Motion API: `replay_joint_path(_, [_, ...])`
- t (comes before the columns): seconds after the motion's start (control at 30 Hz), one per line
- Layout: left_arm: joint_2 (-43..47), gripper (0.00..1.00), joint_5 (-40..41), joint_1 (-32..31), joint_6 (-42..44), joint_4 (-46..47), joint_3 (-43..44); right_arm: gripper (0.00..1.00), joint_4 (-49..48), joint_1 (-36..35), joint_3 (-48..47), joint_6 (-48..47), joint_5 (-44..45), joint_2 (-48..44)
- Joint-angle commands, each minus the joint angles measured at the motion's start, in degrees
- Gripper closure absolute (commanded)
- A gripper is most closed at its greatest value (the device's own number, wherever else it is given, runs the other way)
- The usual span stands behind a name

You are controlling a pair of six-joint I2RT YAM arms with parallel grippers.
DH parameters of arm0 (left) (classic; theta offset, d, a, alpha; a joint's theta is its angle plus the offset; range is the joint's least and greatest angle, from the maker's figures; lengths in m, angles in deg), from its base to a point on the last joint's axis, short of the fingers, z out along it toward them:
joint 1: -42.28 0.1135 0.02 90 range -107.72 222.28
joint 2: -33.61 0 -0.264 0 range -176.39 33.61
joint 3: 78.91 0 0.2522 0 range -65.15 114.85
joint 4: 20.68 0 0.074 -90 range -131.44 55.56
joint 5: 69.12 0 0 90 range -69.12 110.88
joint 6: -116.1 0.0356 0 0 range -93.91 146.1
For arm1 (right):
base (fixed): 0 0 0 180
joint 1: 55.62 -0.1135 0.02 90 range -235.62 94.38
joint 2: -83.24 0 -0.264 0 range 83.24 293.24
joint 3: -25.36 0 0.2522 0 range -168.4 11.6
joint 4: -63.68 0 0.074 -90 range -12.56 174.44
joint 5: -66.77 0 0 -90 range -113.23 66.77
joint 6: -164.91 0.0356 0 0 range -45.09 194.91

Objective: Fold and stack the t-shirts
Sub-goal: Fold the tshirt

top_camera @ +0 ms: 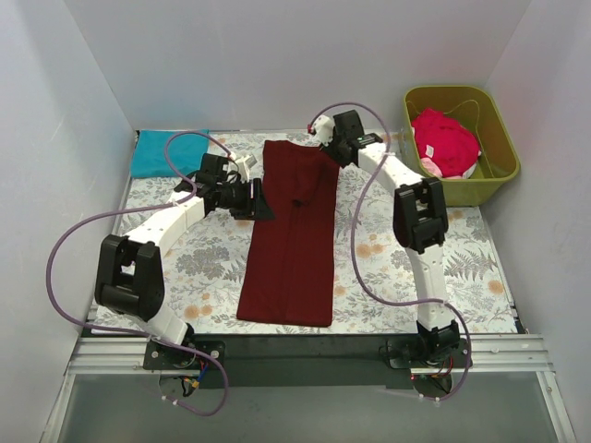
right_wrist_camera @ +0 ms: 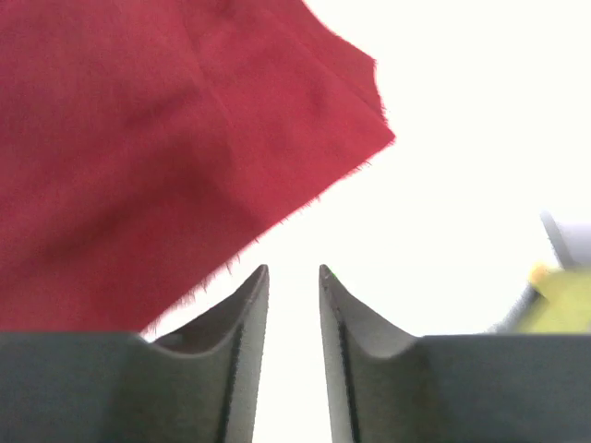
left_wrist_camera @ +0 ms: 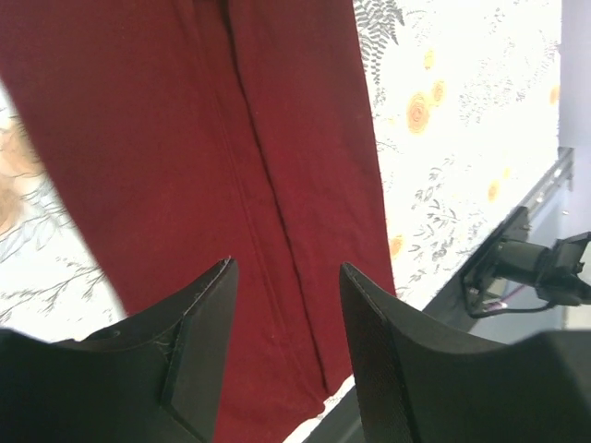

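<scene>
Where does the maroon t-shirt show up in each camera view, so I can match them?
Top external: the maroon t-shirt lies as a long strip down the middle of the picture.
Left wrist: the maroon t-shirt fills the upper left and middle.
Right wrist: the maroon t-shirt is upper left, one corner pointing right.
Shared landmark: the floral tablecloth appears in top and left wrist; the right wrist background is washed out.

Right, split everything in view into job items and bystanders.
Job items:
dark maroon cloth t-shirt, laid flat
teal blue cloth t-shirt, far left corner
bright red-pink cloth t-shirt

Bystanders:
olive-green plastic tub, holding the red-pink one
grey-and-orange floral tablecloth
</scene>
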Motion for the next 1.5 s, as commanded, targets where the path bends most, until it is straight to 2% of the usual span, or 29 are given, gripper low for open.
replay_joint_path(0.0, [-1.4, 0.54, -5.0, 0.1, -2.6, 4.0, -0.4, 0.62, -3.2, 0.1, 3.9, 3.7, -6.0, -14.3])
replay_joint_path(0.2, [-3.9, 0.58, -5.6, 0.1, -4.0, 4.8, -3.4, 0.62, 9.0, -0.5, 10.5, 11.5, -18.6, -21.4])
replay_joint_path(0.33, [-5.4, 0.58, -6.2, 0.1, -5.3, 6.5, -5.3, 0.72, 11.1, -0.7, 15.3, 17.2, -24.0, -21.7])
replay_joint_path(0.47, [-8.0, 0.59, -4.3, 0.1, -5.3, 7.8, -3.9, 0.75, 11.0, -0.7, 17.8, 19.7, -26.5, -19.1])
replay_joint_path(0.7, [-16.0, 0.59, 0.4, 0.1, -5.3, 9.6, 3.7, 0.77, 9.8, -0.1, 14.1, 20.9, -22.4, -11.2])
replay_joint_path(0.93, [-24.7, 0.60, 2.7, 0.1, -6.7, 10.0, 10.8, 0.78, 8.3, 1.7, 6.4, 21.0, -15.9, -2.1])
replay_joint_path(1.2, [-34.5, 0.60, 4.4, 0.4, -6.4, 10.0, 18.7, 0.78, 8.1, 4.2, -0.7, 21.0, -15.2, 3.0])
replay_joint_path(1.3, [-35.6, 0.59, 2.2, 0.4, -5.9, 9.7, 21.3, 0.75, 7.9, 4.4, -2.2, 20.8, -17.1, 3.4])
replay_joint_path(1.4, [-33.7, 0.57, -1.1, 0.3, -5.7, 8.8, 23.5, 0.67, 8.1, 4.4, -2.3, 20.6, -19.9, 0.6])
replay_joint_path(1.47, [-29.2, 0.51, -3.0, 0.3, -5.3, 8.9, 24.0, 0.53, 8.1, 4.4, -2.1, 19.9, -21.2, -3.8])
